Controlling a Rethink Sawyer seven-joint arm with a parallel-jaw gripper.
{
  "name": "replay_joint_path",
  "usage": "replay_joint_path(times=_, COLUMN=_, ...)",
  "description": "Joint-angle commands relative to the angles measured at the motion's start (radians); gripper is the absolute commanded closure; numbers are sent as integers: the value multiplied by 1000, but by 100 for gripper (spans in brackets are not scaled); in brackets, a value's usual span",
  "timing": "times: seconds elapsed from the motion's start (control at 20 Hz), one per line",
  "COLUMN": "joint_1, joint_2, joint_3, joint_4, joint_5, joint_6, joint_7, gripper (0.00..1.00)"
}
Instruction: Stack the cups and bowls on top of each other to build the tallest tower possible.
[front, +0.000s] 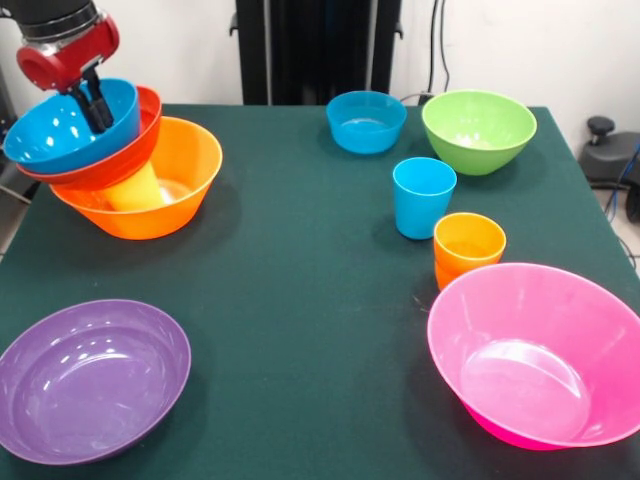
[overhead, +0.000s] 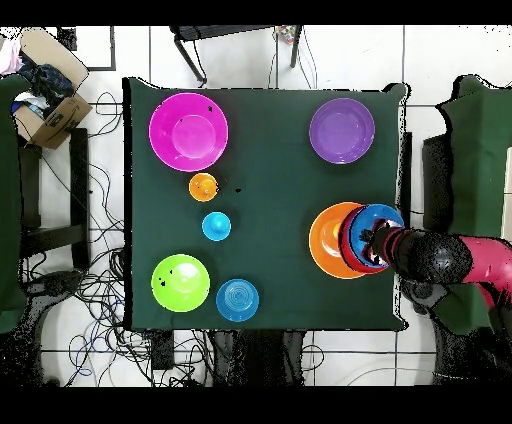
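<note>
My gripper is at the table's far left corner, shut inside a blue bowl. That bowl lies tilted in a red-orange bowl. Both lean on a yellow cup standing inside the big orange bowl. In the overhead view the gripper is over this pile at the right edge. A blue cup and nested orange cups stand at the right.
A second blue bowl and a green bowl sit at the far right. A pink bowl is at the near right and a purple bowl at the near left. The pile stands close to the table's edge.
</note>
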Motion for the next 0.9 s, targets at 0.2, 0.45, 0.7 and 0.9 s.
replay_joint_path(times=0.2, joint_1=76, joint_2=-65, joint_3=5, joint_4=109, joint_5=-47, joint_6=-40, joint_7=-56, gripper=100)
replay_joint_path(times=0.45, joint_1=91, joint_2=-64, joint_3=-1, joint_4=129, joint_5=-47, joint_6=-71, joint_7=-17, gripper=100)
replay_joint_path(times=0.7, joint_1=106, joint_2=-53, joint_3=-17, joint_4=132, joint_5=-61, joint_6=-101, joint_7=3, gripper=100)
replay_joint_path(times=0.9, joint_1=109, joint_2=-34, joint_3=-31, joint_4=112, joint_5=-69, joint_6=-108, joint_7=-14, gripper=100)
